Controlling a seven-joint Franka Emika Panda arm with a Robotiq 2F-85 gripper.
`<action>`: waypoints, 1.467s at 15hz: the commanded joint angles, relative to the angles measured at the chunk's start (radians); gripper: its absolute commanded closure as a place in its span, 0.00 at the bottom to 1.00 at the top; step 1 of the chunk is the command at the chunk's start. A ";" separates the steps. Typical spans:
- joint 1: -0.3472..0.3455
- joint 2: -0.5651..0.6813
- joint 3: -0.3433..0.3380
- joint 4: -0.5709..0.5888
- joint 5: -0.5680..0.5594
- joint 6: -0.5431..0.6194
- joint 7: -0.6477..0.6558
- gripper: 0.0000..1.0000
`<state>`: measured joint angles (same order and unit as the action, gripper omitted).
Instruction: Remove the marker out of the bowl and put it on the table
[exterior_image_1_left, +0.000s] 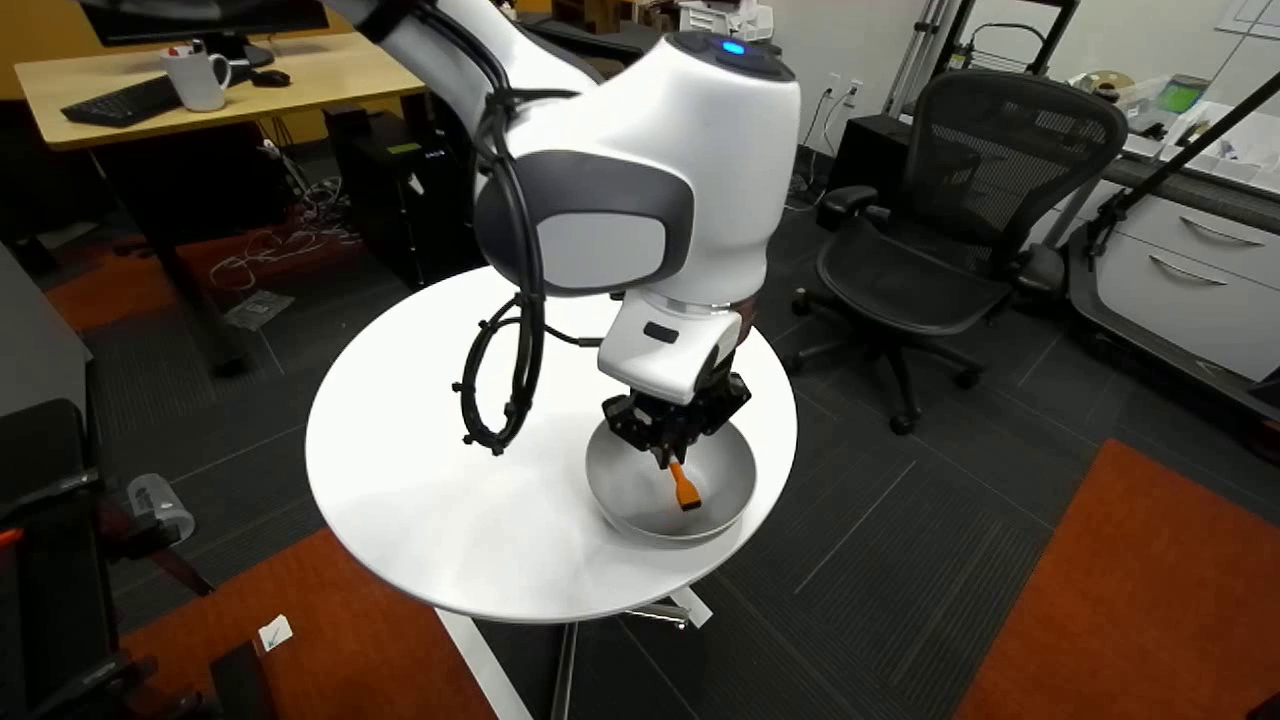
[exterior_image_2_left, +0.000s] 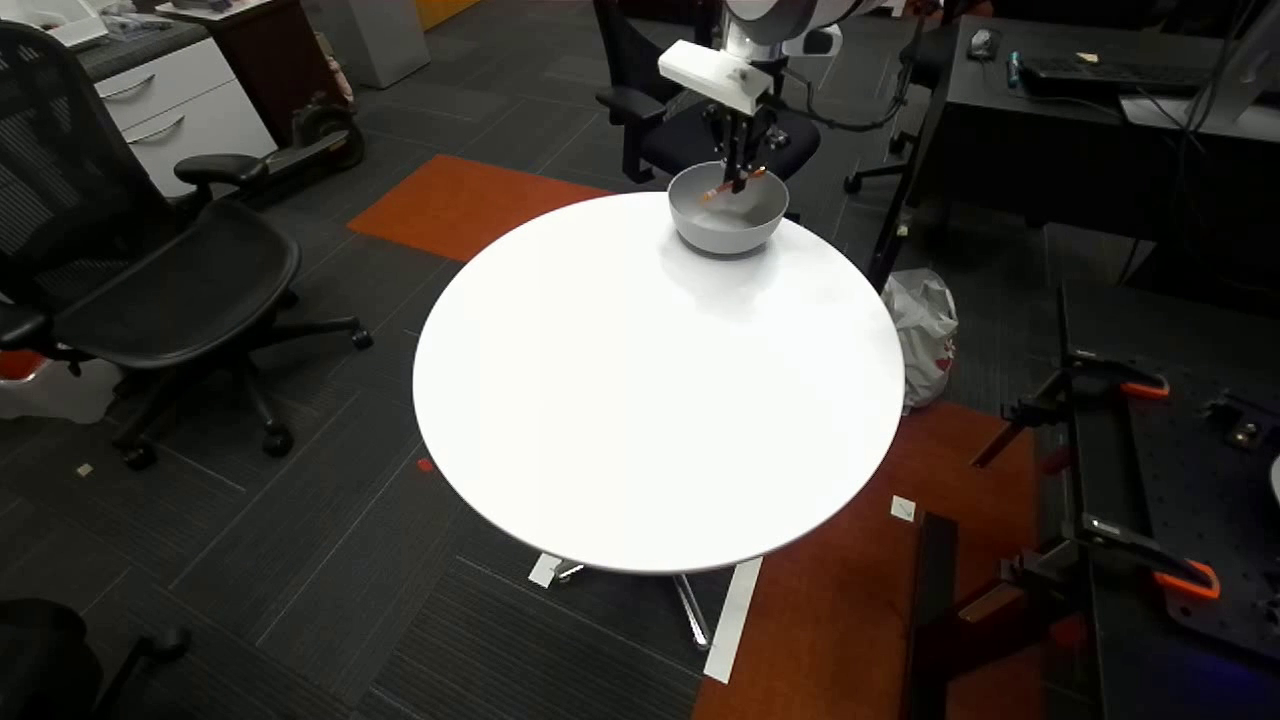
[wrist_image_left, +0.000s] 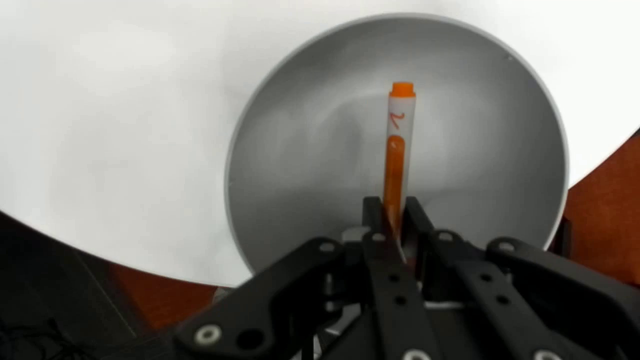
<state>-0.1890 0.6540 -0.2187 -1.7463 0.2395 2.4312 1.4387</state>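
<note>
Bench (exterior_image_1_left: 430, 500): round, white, on dark carpet (exterior_image_2_left: 330, 520) with orange patches (exterior_image_2_left: 470, 205)
Bowl (wrist_image_left: 310, 100): one, grey, near the bench's edge
Marker (wrist_image_left: 401, 112): one, in or just over the bowl, cannot tell which
Fingers (wrist_image_left: 372, 215): two, pinching the marker
Mug (exterior_image_1_left: 197, 82): one, in an exterior view only
Squiggle (wrist_image_left: 396, 121) on marker: wrist view only

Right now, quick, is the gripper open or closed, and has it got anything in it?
Gripper: closed, holding the orange marker between its fingertips.
</note>
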 joint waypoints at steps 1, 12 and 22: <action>0.043 -0.151 -0.015 -0.154 -0.021 0.037 -0.013 0.97; 0.249 -0.368 -0.004 -0.343 -0.340 0.075 0.076 0.97; 0.293 -0.258 0.103 -0.298 -0.346 0.034 0.022 0.97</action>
<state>0.1135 0.3641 -0.1231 -2.0543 -0.1264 2.4912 1.4773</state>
